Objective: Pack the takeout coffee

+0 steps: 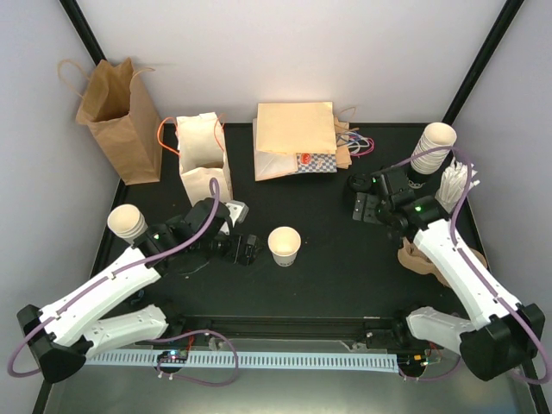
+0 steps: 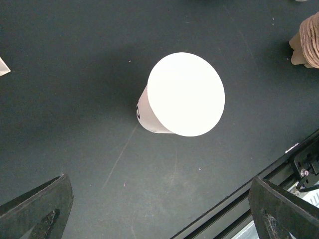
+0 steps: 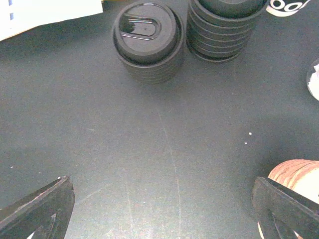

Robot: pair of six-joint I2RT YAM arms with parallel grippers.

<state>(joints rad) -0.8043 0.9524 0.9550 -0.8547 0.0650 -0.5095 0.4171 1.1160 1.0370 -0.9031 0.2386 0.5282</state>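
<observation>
While both arms hover over black table (image 1: 328, 285), lone paper cup (image 1: 285, 246) stands upright mid-table, no lid on it. Left gripper (image 1: 247, 250) sits just beside cup, not touching, jaws wide apart, nothing between. Right gripper (image 1: 360, 207) likewise spread wide and empty, facing two stacks of black lids (image 3: 147, 40). White bag (image 1: 204, 159) and brown bag (image 1: 116, 116) stand upright at far left.
</observation>
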